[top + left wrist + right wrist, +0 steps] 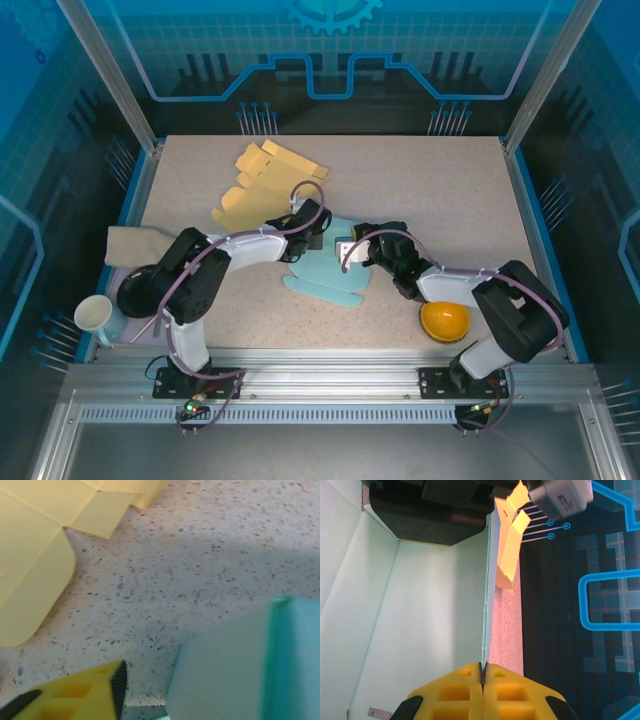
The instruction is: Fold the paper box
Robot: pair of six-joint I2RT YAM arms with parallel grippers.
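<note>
Gripping a thin upright wall of the pale blue paper box (pixel 325 278), the right pincer (pixel 483 669) has its yellow fingertips pressed shut on the panel's edge. The box sits in the middle of the table (pixel 440 190), between the two wrists, with rounded flaps lying flat on its near side and its walls partly raised. The left pincer (pixel 312 238) is at the box's far-left corner. The left wrist view shows one yellow finger (pixel 80 692) low over the speckled surface, just left of a blue wall and apart from it. The other finger is hidden, but this pincer is partly open.

A yellow flattened carton (pixel 265 185) lies on the far left side of the box. It is close to the box, with a strip of bare table between them. At the left edge a beige cloth (pixel 130 243) lies beside the left arm. Nearer, at the near-left corner, are a dark round object (pixel 135 290) and a white mug (pixel 93 315). An orange bowl (pixel 444 321) rests near the right arm's base, well apart from the box. The right arm's forearm reaches across the table between bowl and box.
</note>
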